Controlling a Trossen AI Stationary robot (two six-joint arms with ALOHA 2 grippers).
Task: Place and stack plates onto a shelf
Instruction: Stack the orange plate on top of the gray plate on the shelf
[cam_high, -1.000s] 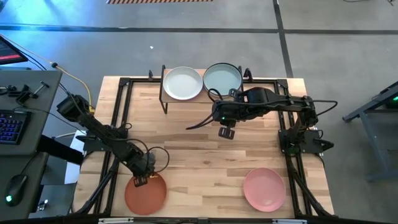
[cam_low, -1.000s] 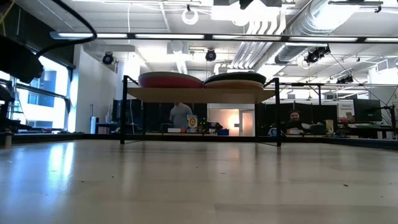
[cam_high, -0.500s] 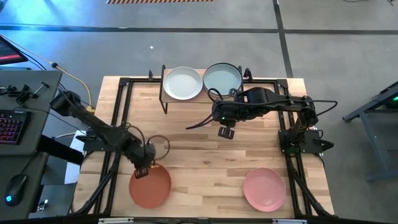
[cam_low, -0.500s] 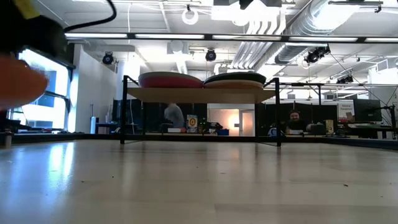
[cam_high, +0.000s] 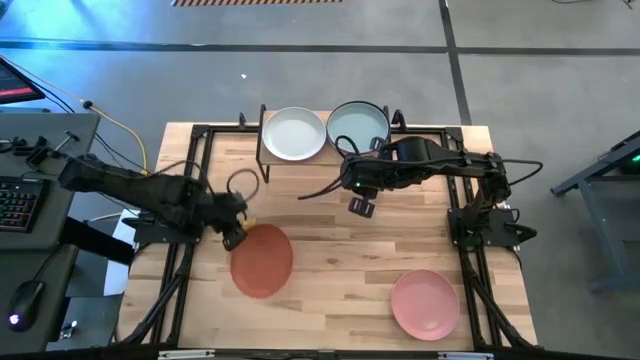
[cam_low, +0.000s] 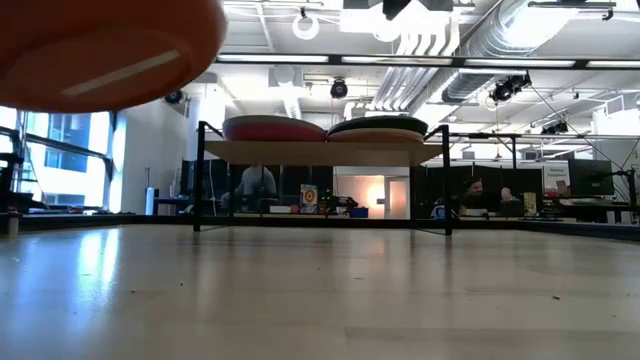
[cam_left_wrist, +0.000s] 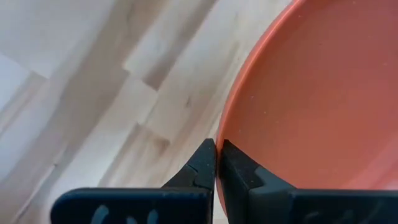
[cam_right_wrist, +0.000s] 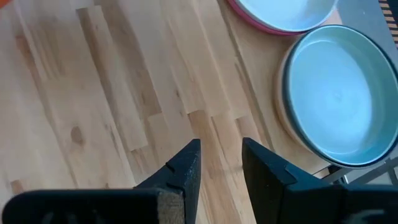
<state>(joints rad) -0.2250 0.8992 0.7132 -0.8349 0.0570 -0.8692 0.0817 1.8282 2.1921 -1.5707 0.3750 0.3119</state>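
My left gripper (cam_high: 237, 232) is shut on a terracotta orange plate (cam_high: 262, 260), which is in the air over the table's left middle; its underside fills the low view's top left corner (cam_low: 100, 45). My right gripper (cam_high: 360, 207) hangs open over the table's centre, just in front of the shelf (cam_low: 320, 152), with nothing between its fingers (cam_right_wrist: 186, 168). On the shelf rest two stacks of plates, each topped by a pale grey-green plate (cam_high: 294, 133) (cam_high: 358, 126). A pink plate (cam_high: 425, 303) lies flat on the table at the near right. My left gripper pinches the orange plate's rim (cam_left_wrist: 219, 138) between its two fingers, one finger (cam_left_wrist: 242, 171) on the inner face and the other (cam_left_wrist: 202, 167) outside. The fingers slant down from the table's left side. The plate is lifted clear of the table and slightly tilted.
Black frame rails (cam_high: 190, 190) run along the table's left and right sides and far edge. Bare wooden tabletop (cam_high: 330, 270) lies between the orange plate and the pink plate. Beyond the table the room shows desks and people (cam_low: 255, 185).
My left gripper has risen and gone from the near left corner toward the far edge and the table's middle, turning as it went. The orange plate has come up off the table with it and now hangs clear. My right gripper has stayed where it was.
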